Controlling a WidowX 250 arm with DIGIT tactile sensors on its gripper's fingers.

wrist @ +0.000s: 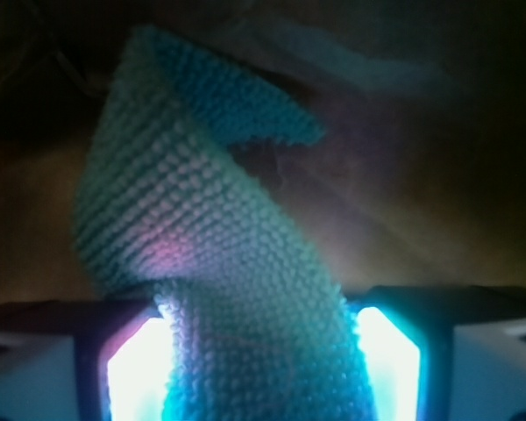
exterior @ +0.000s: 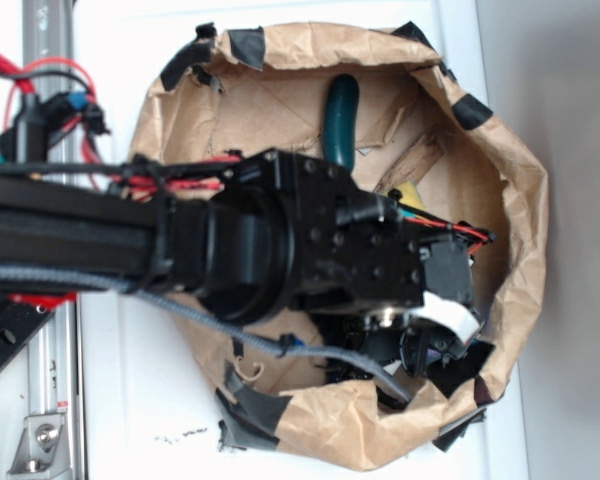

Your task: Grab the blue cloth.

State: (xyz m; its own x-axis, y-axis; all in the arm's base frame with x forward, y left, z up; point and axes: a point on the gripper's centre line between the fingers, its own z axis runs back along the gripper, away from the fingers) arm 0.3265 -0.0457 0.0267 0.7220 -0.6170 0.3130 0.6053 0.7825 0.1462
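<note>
In the wrist view we see the blue cloth (wrist: 219,263) filling the middle of the frame, its knit texture close and clear. Its lower part runs down between the two glowing fingers (wrist: 136,373) at 7 and 5 o'clock, and the fabric presses against both inner faces, so we read the gripper (wrist: 259,368) as closed on the cloth, with the jaws narrowed to the width of the bunched fabric. Above the jaws the cloth widens toward 10 o'clock and folds over into a pointed corner that aims toward 2 o'clock. Behind it lies dim brown surface, too dark for us to make out more.

In the exterior view the black arm (exterior: 280,240) reaches in from 9 o'clock and covers most of the opening of a crumpled brown paper bag (exterior: 520,180), whose rim is patched with strips of black tape (exterior: 245,45). We cannot see the cloth or the fingertips here, since the wrist housing hides them. At 12 o'clock inside the bag a dark green toy cucumber curves out from behind the arm. A small yellow patch (exterior: 412,192) shows just beside the wrist toward 2 o'clock; we cannot tell what it is. Red wires (exterior: 40,75) loop at 10 o'clock, outside the bag, over the white table (exterior: 130,400).
</note>
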